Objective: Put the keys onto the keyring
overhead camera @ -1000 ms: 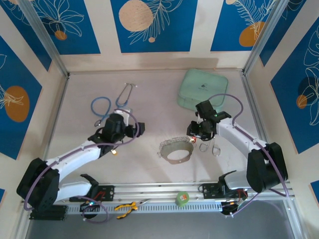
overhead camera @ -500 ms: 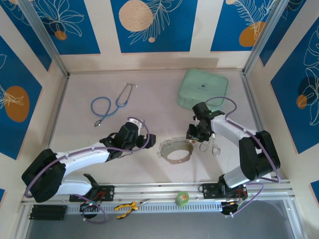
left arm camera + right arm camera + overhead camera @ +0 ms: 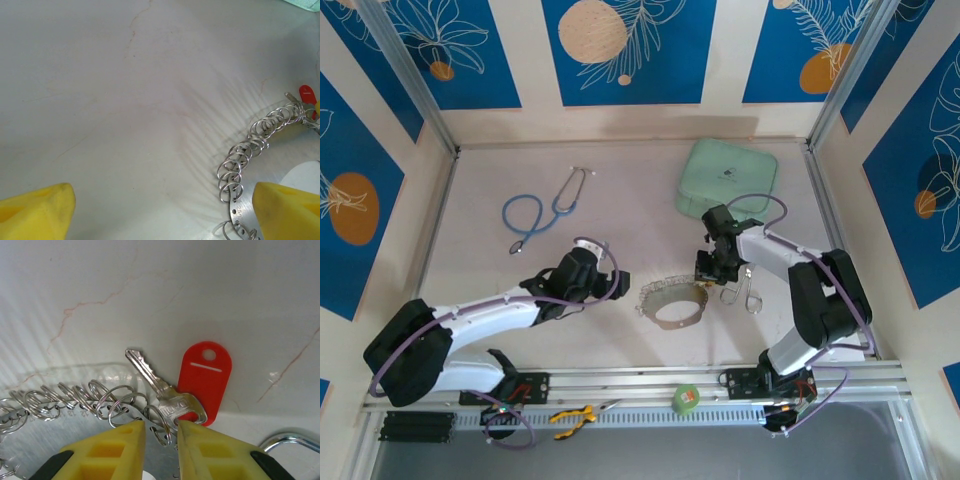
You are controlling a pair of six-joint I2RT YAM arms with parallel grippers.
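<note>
Right wrist view: the right pincer (image 3: pixel 160 445) stands narrow at the bottom of the frame, with a small split ring (image 3: pixel 160 426) in the slit between its yellow fingers (image 3: pixel 117 447). Whether the pads already press it I cannot tell. Just above lies one silver key (image 3: pixel 165 390), its head overlapping one red tag (image 3: pixel 206 377). Both sit at the edge of the keyring (image 3: pixel 55 435), a flat pale band fringed with a row of rings (image 3: pixel 65 401) too overlapped to count. One metal finger loop of a scissors-like tool curves in at lower right.

From the top view, the single keyring lies at the centre of the surface (image 3: pixel 640 230). The left pincer (image 3: pixel 609 282) is just to its left, wide and empty.

The step in hand looks like nipping the ring beside the key so that it can be worked onto the band. The next move probably calls for a square, firm pinch, since the wire is thin and apt to slip. It may also need the left pincer to steady the band's far side.
</note>
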